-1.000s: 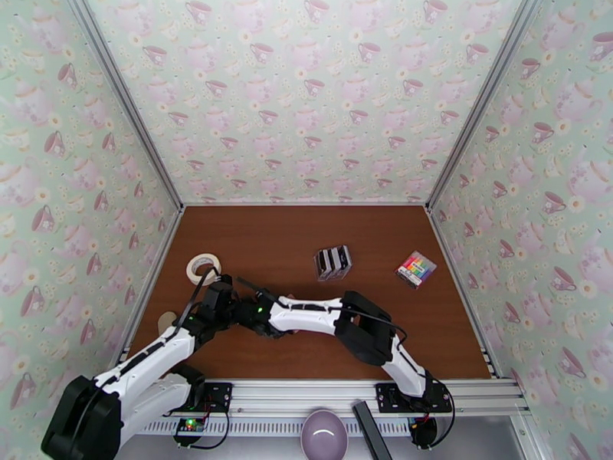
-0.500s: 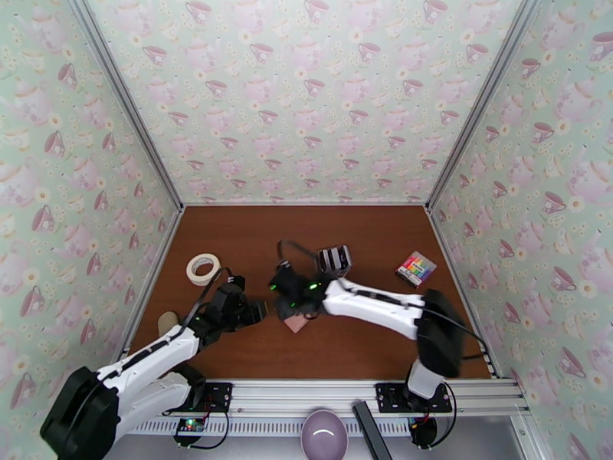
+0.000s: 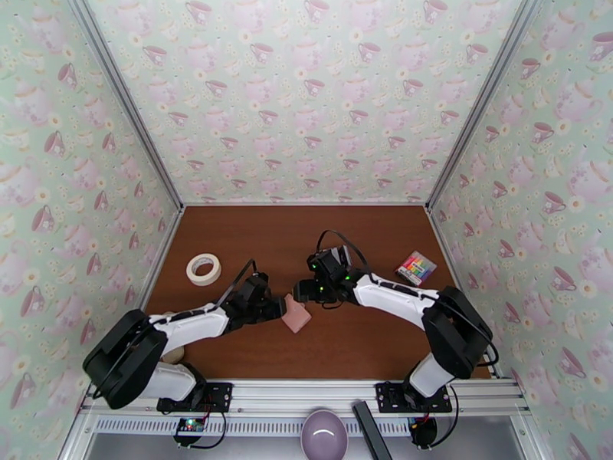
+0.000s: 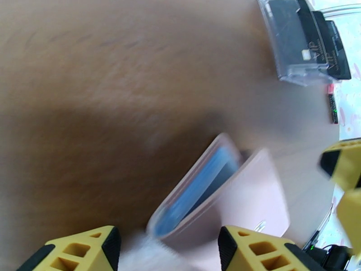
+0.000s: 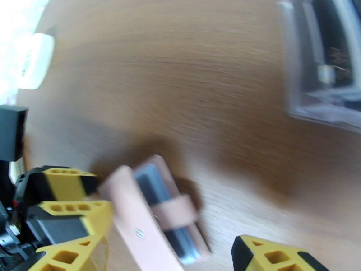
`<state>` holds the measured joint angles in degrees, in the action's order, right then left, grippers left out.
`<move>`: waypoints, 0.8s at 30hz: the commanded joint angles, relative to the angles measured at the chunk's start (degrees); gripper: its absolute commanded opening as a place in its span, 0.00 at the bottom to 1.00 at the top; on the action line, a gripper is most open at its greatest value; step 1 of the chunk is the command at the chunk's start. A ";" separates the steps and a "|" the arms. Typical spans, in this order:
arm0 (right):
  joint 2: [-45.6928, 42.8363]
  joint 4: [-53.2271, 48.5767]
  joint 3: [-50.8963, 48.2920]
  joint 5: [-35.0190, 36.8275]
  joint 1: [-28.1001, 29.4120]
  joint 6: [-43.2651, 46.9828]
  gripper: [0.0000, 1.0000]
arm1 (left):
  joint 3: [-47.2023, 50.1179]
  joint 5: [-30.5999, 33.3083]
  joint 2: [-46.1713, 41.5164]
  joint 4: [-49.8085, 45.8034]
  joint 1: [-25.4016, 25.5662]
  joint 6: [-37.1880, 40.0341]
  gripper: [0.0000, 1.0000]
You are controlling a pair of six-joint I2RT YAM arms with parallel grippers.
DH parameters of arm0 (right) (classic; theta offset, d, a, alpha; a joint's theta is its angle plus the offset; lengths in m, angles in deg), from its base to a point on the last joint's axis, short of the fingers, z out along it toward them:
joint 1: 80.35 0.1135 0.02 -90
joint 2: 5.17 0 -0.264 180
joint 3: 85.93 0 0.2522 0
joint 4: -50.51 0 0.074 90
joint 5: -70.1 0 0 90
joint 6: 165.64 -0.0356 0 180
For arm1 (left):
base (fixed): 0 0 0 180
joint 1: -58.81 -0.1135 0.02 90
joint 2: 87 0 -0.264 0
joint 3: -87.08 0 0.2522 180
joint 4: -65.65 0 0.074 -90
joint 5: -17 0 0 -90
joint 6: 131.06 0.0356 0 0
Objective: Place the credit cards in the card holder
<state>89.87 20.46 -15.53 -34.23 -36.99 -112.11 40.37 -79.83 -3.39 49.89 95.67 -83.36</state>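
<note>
Brown wood-grain worktop (image 3: 253,239), boxed in on three sides by walls (image 3: 306,109) papered with teacups and teapots. Roll of white tape (image 3: 203,269) lies flat near the worktop's left edge. Well to the right of the tape, by the opposite wall, sits a multicoloured striped pad (image 3: 416,268), and also well apart from the tape a small clear rack (image 4: 289,50), blurred in the wrist views. Nearer than the tape and to its right, beyond the metal rail (image 3: 306,392), a mauve bowl (image 3: 323,435) with a black bar (image 3: 371,432) just beside it.
</note>
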 commanded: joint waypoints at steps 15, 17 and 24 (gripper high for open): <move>-4.05 25.72 -14.80 -13.45 -0.37 -17.96 0.78 | -12.77 1.39 11.87 -7.03 -1.74 2.95 0.54; -4.24 29.89 -16.04 -15.18 -0.38 -20.48 0.78 | -13.46 0.24 11.91 -6.61 -2.24 3.39 0.56; -7.73 27.21 -17.83 -9.41 -0.42 -21.14 0.78 | -9.52 2.30 1.75 -8.52 -1.94 2.07 0.59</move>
<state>84.69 48.35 -32.45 -46.89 -37.47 -132.26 29.17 -78.87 3.43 43.09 93.74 -81.15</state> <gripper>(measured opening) 0.786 0.584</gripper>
